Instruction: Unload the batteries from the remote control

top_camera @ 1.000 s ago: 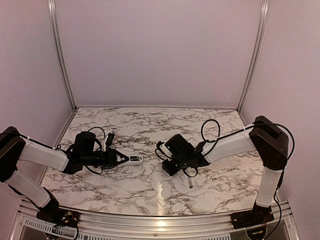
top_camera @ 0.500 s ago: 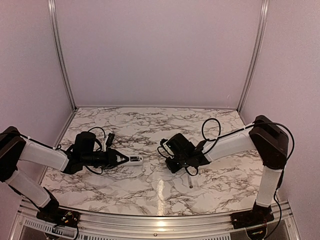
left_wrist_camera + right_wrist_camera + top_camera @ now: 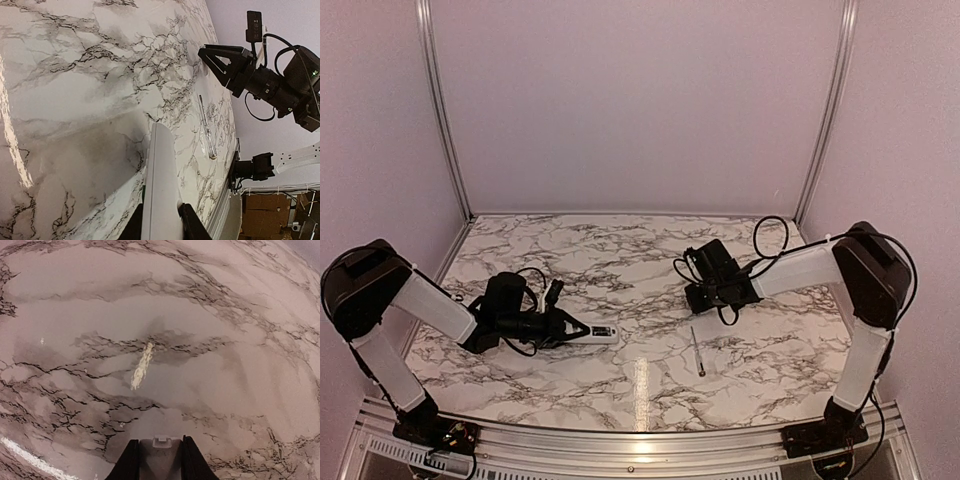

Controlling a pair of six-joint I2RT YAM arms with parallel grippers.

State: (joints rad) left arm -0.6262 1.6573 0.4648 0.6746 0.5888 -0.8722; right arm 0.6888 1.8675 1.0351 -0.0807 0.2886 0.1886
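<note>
Right gripper (image 3: 159, 442) has drawn back, pinched on the cover (image 3: 160, 462); left gripper (image 3: 582, 330) clamps the remote (image 3: 602, 333) low on the table (image 3: 640, 260). Batteries I can't see; their bay's likely open.

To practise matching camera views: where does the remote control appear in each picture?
Top external: the remote control, lower left of centre.
Left wrist: bottom centre, a white bar pointing up.
Right wrist: not in it.
Shared landmark: the thin grey stick, in the top and left wrist views.
</note>
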